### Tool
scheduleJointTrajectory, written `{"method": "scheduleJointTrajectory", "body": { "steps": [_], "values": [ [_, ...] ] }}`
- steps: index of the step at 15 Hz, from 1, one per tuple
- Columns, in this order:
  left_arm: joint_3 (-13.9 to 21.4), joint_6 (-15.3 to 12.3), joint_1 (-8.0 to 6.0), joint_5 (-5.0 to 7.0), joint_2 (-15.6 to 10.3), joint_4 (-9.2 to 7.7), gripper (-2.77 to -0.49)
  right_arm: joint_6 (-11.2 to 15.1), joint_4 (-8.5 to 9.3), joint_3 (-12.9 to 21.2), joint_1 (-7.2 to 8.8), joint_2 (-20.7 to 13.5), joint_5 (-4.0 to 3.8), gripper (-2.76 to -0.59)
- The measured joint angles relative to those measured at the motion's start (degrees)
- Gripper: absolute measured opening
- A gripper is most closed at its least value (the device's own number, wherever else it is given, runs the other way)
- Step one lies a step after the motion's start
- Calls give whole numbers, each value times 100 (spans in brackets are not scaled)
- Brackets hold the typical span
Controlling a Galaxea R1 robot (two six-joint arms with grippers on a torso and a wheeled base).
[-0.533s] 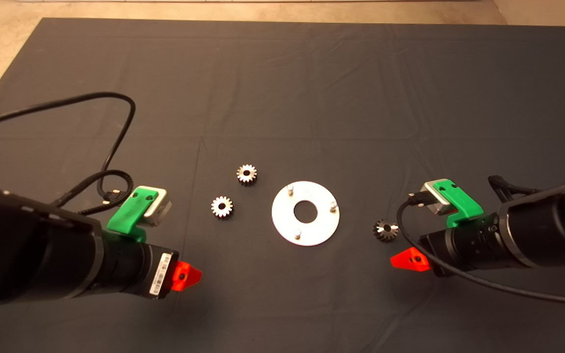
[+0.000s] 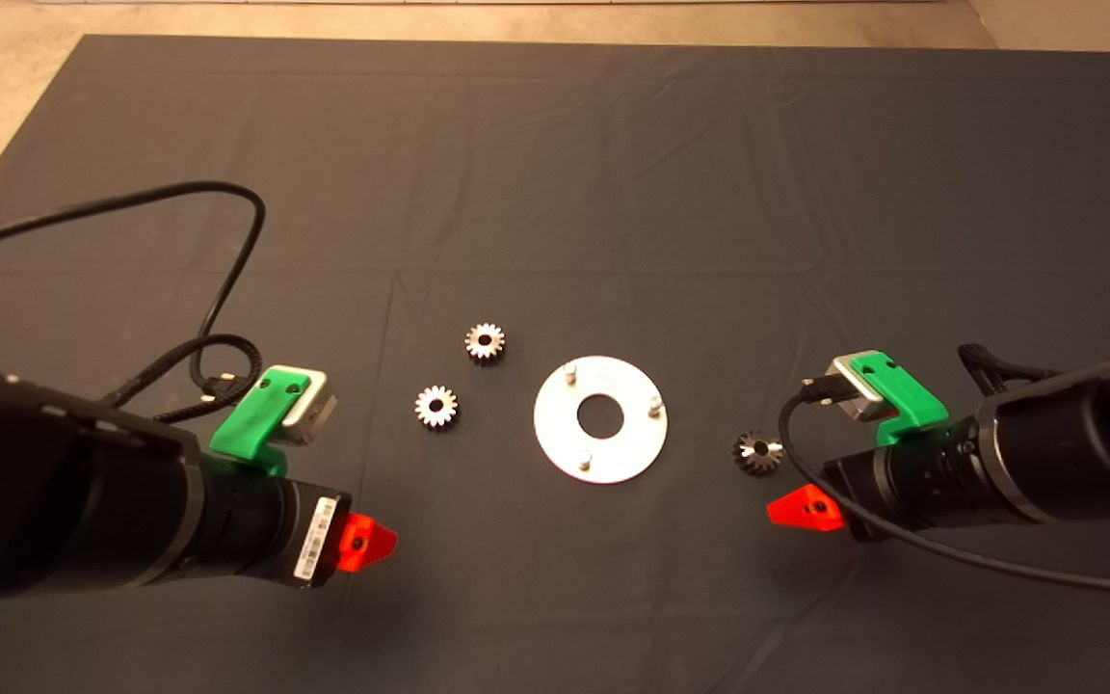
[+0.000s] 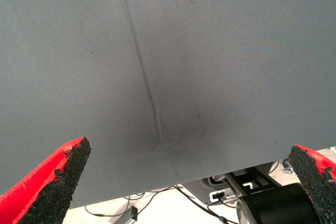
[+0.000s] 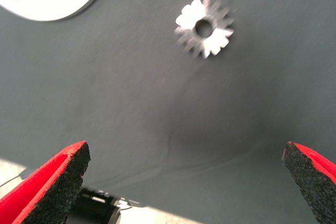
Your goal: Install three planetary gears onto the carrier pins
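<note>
Three planetary gears; three carrier pins; one disc

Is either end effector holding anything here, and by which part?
Nothing is held. Left end effector and right end effector are both open over the mat; all three gears, including the nearest, lie loose.

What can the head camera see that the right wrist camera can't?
Only the head view shows both arms, the left gripper, two gears left of the disc, and all three pins, all bare. Only the right wrist view shows the right gripper with its pads wide open. Both show the third gear on the mat and part of the disc.
</note>
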Motion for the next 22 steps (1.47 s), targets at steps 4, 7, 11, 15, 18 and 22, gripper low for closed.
{"method": "scheduleJointTrajectory", "body": {
  "steps": [4, 7, 11, 15, 18, 22],
  "values": [
    [0, 0, 0, 2, -2, 0, -51, -393, -1, -502, -4, 2, -1, -61],
    [0, -2, 0, 2, -2, 0, -51, -665, -4, -804, -11, 11, -3, -61],
    [0, -2, 0, 2, 0, 0, -51, -791, -6, -960, -183, 34, -3, -61],
    [0, -2, 12, 2, 13, 5, -51, -832, -28, -999, -529, 55, 0, -61],
    [0, -5, 28, 4, 16, 7, -51, -838, -143, -1043, -678, 126, -11, -61],
    [0, -44, 29, 2, 13, 11, -51, -858, -318, -1293, -761, 466, -3, -61]
  ]
}}
